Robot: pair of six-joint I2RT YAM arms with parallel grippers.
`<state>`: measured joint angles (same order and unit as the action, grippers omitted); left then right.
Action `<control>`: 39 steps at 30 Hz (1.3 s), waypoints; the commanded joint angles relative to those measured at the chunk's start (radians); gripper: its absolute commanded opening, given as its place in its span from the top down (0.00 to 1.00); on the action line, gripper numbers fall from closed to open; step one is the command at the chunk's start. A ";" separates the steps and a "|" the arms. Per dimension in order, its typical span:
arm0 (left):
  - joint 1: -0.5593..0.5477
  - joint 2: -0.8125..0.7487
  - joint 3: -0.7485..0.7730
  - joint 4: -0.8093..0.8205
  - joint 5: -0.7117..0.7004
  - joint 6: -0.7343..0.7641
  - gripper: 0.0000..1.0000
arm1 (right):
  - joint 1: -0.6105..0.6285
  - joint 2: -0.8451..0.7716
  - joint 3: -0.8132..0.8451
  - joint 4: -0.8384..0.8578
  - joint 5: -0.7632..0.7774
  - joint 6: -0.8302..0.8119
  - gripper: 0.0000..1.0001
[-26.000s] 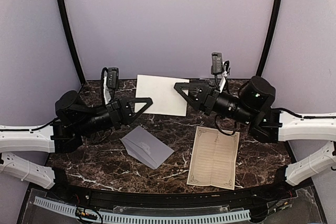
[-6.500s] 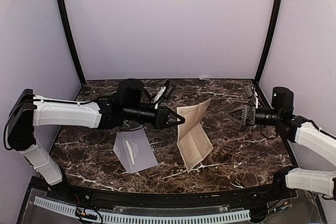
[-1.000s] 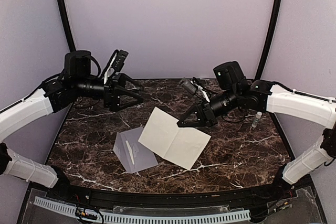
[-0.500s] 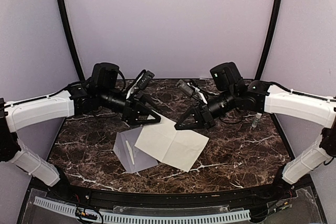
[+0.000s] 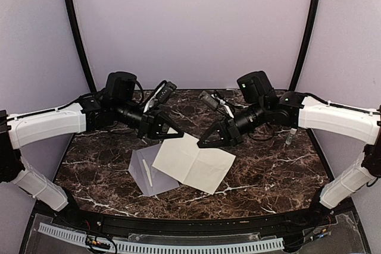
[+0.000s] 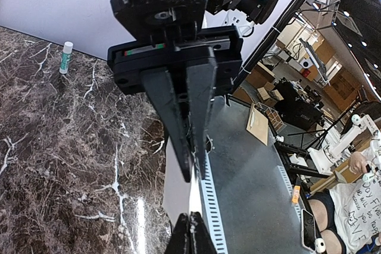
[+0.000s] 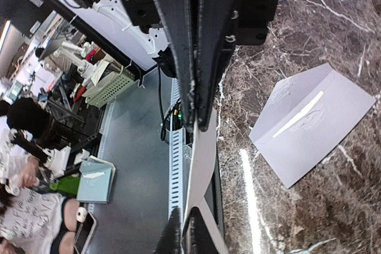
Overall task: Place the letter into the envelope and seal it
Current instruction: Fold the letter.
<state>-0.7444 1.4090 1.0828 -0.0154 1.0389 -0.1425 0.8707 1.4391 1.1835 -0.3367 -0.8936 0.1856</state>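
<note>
Above the marble surface (image 5: 268, 176), we pinch the letter (image 5: 193, 160) by its far edge, left fingers (image 5: 168, 130) and right fingers (image 5: 213, 137) both closed on it; the envelope (image 5: 146, 178) lies beneath its corner, neither filled nor sealed yet.

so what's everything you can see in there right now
letter: one, plain off-white side up, creased, mid table, its left corner over the envelope
envelope: one, pale grey-lavender, flat, front left of centre
glue stick: one, white with green label, upright, far right of the table
table: one, dark brown marble with white veins
poles: two, black, curved, at the back corners
arms: two, white and black, reaching in from either side
left pincer: one, black, shut on the letter's far edge
right pincer: one, black, shut on the same edge
</note>
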 commanded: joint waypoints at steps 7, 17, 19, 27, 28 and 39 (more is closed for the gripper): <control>-0.003 -0.020 -0.016 0.052 0.026 -0.012 1.00 | 0.016 -0.001 0.006 0.103 -0.023 0.029 0.59; 0.008 -0.018 -0.011 0.027 -0.010 0.011 1.00 | 0.028 0.033 0.018 0.116 -0.042 0.022 0.82; 0.023 -0.017 -0.009 0.027 -0.002 0.007 1.00 | 0.028 0.027 0.013 0.110 -0.037 0.018 0.92; 0.056 -0.022 0.007 -0.022 0.000 0.032 1.00 | 0.027 0.013 -0.005 0.080 -0.020 -0.010 0.72; 0.059 -0.023 0.011 -0.029 -0.002 0.041 1.00 | 0.026 0.011 -0.007 0.077 -0.018 -0.012 0.69; 0.084 -0.024 0.028 -0.078 -0.008 0.070 1.00 | -0.002 -0.048 -0.044 0.075 -0.018 -0.008 0.94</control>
<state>-0.6701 1.4090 1.0790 -0.0631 1.0275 -0.0982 0.8803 1.4391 1.1648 -0.2687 -0.9058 0.1791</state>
